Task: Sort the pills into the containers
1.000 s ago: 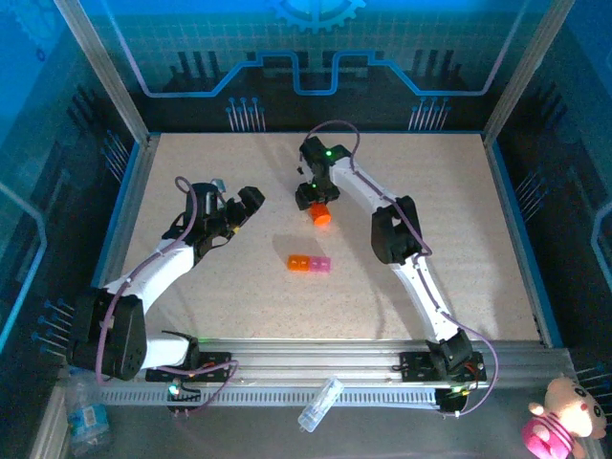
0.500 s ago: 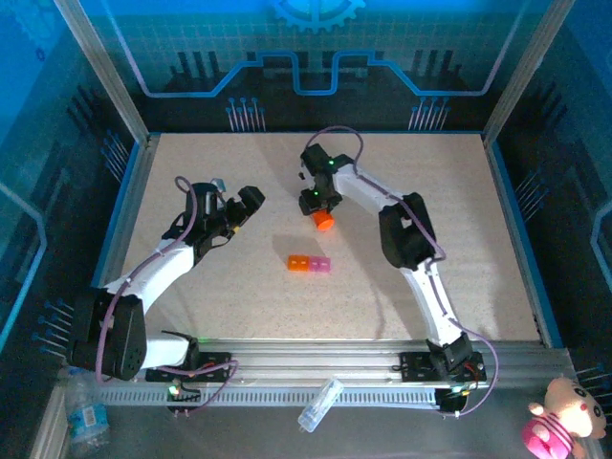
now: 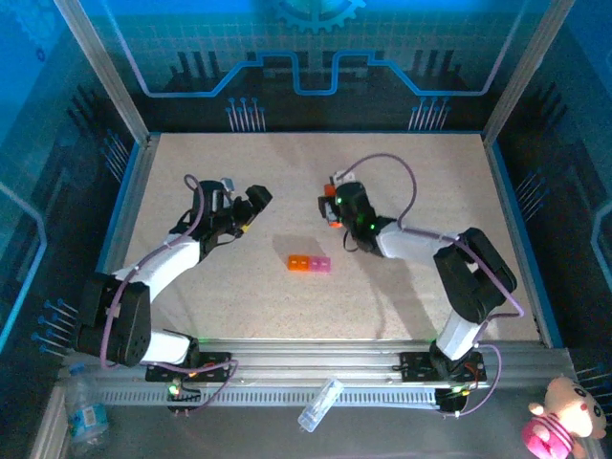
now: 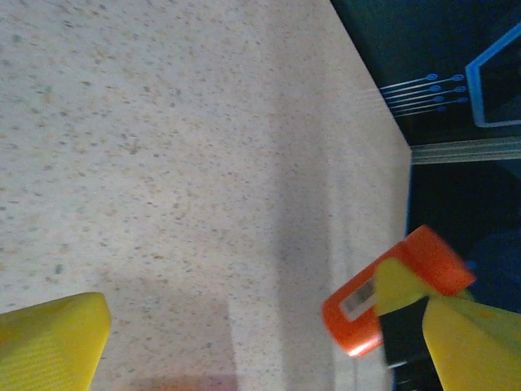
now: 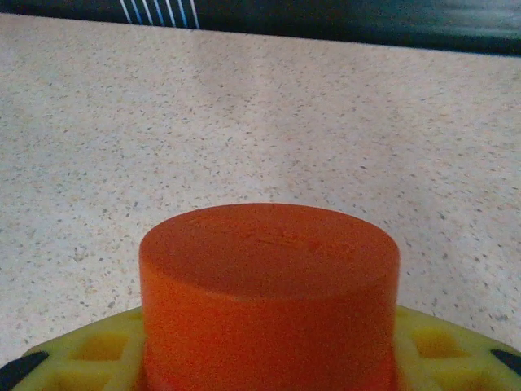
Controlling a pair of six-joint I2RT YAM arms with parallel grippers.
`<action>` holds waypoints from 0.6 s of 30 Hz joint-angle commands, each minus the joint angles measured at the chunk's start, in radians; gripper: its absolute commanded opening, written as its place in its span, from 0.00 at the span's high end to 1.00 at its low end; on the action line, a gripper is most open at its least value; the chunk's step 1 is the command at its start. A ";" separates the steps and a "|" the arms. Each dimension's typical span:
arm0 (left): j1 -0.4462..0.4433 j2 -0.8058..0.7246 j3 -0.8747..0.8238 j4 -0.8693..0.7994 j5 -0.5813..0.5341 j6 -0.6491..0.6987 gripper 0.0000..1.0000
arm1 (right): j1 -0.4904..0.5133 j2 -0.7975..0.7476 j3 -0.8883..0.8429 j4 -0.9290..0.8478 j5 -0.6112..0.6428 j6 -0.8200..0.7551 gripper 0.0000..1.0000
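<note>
Right fingers (image 5: 89,358) clamp the orange bottle (image 5: 269,285) — its lower part cut off — left fingers (image 4: 49,342) stand wide.

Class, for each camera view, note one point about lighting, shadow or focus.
Top external: blue cast around, soft arm shadows on the table. Left wrist: yellow fingers blurred, orange bottle smeared. Right wrist: bottle evenly lit, tabletop speckle sharp.

Clad in white, jointed in black.
Built as a left arm (image 3: 158,268) and a right arm (image 3: 413,243) with glossy white shells and black motor housings; strung with loose purple cables (image 3: 197,203); dotted with small green lamps (image 3: 367,227); tipped with yellow plastic fingers (image 4: 50,338), grid-patterned pads (image 5: 94,350).
</note>
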State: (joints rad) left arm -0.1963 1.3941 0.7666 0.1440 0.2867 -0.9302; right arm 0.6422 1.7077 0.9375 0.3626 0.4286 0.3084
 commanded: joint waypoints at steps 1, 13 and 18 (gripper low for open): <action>-0.019 0.035 0.036 0.092 0.068 -0.085 0.01 | 0.083 -0.037 -0.043 0.368 0.261 -0.052 0.77; -0.067 0.104 0.101 0.102 0.103 -0.110 0.01 | 0.183 0.137 -0.158 0.715 0.493 -0.064 0.76; -0.081 0.122 0.116 0.107 0.108 -0.107 0.01 | 0.151 0.125 -0.180 0.662 0.396 0.017 0.75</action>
State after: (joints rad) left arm -0.2661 1.4998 0.8497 0.2386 0.3641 -1.0229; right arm 0.8047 1.8484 0.7570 0.9463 0.8410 0.2607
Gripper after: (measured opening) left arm 0.988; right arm 0.502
